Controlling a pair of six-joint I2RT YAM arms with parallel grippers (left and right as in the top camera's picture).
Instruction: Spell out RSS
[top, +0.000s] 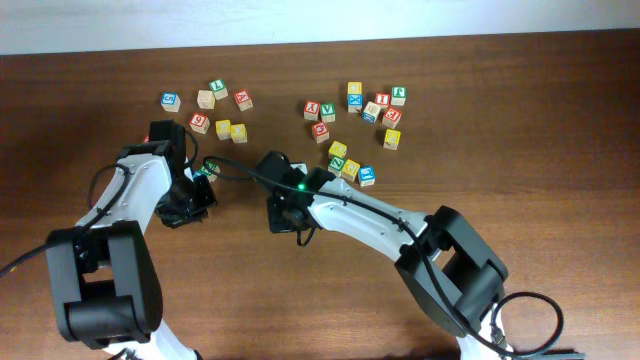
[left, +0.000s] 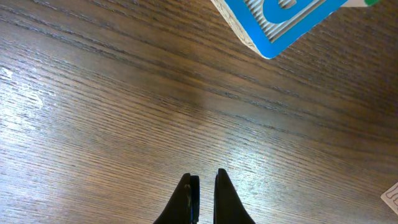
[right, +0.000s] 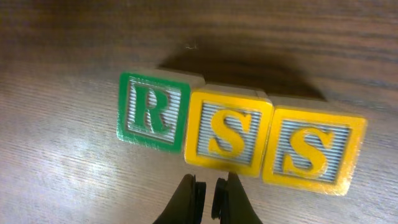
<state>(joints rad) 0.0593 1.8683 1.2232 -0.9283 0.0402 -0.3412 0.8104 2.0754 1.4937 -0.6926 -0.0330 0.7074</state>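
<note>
In the right wrist view three cubes stand touching in a row on the wooden table. They are a green-faced R cube (right: 152, 111), a yellow-faced S cube (right: 229, 129) and a second yellow-faced S cube (right: 311, 146), and together they read RSS. My right gripper (right: 207, 186) is shut and empty, its tips just in front of the middle S cube. In the overhead view the right gripper (top: 285, 218) is at the table's middle and the row is hidden under the arm. My left gripper (left: 203, 186) is shut and empty over bare wood, and it also shows in the overhead view (top: 190, 208).
A blue-faced cube (left: 280, 22) lies just beyond the left gripper. A cube (top: 210, 168) sits beside the left wrist. Several loose cubes lie at the back left (top: 222, 128) and back right (top: 355, 95).
</note>
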